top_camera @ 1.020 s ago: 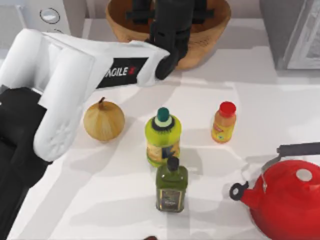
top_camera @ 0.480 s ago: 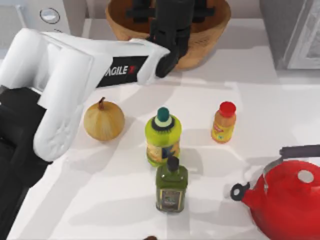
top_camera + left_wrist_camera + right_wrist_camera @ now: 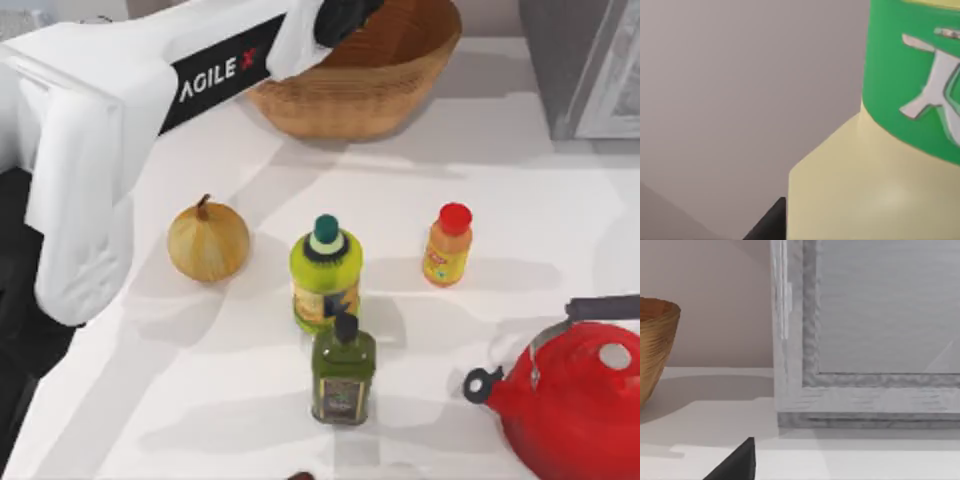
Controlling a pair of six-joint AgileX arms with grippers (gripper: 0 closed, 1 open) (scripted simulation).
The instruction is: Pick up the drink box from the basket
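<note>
Left gripper (image 3: 345,15) sits above the far-left rim of the basket (image 3: 360,100); I cannot tell how its fingers stand, though the drink box (image 3: 860,185) fills its wrist camera.

Seen that close against bare grey wall, the pale cream carton with its green band looks carried rather than lying in the wicker, so I judge the lift to be under way. Doing it well means rising straight, keeping the carton level and clear of the rim before any sideways travel. White strokes on the green band form a character I cannot read. "AGILE X" runs along the left arm (image 3: 150,90). Nearer on the table stand an onion (image 3: 207,243), a teal-capped bottle (image 3: 325,275), an orange bottle (image 3: 448,246), a dark green bottle (image 3: 343,372) and a red kettle (image 3: 575,405).
</note>
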